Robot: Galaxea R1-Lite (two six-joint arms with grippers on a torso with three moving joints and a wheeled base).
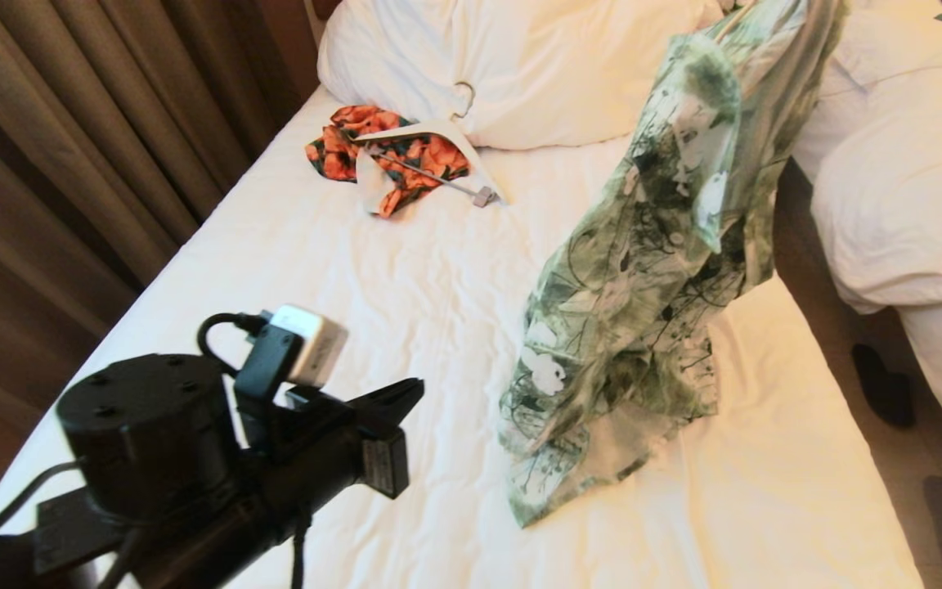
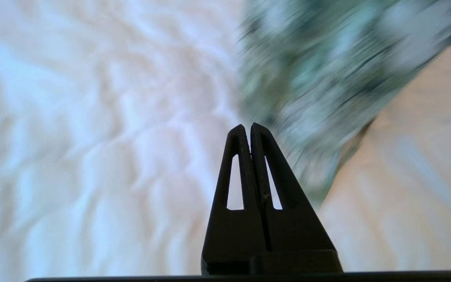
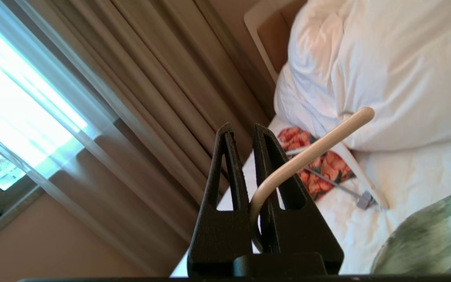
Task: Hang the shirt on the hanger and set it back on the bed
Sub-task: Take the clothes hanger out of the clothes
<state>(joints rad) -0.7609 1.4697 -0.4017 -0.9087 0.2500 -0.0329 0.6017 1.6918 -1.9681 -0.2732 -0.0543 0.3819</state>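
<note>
The green and white leaf-print shirt (image 1: 659, 245) hangs from the top right of the head view, and its lower part is crumpled on the bed (image 1: 356, 270). In the right wrist view my right gripper (image 3: 243, 127) is shut on the slim cream hook of the hanger (image 3: 311, 154); the hanger's body is hidden under the shirt (image 3: 433, 239). My left gripper (image 1: 410, 388) hovers low over the sheet to the left of the shirt's hem. It is shut with nothing in it (image 2: 247, 126), and the shirt (image 2: 327, 78) shows blurred just beyond its tips.
An orange floral garment (image 1: 393, 151) with a broad white clip hanger (image 1: 438, 131) lies by the big pillow (image 1: 520, 65). Curtains (image 1: 70, 123) run along the bed's left side. On the right are a floor gap with a dark slipper (image 1: 884, 384) and the neighbouring bed (image 1: 904, 188).
</note>
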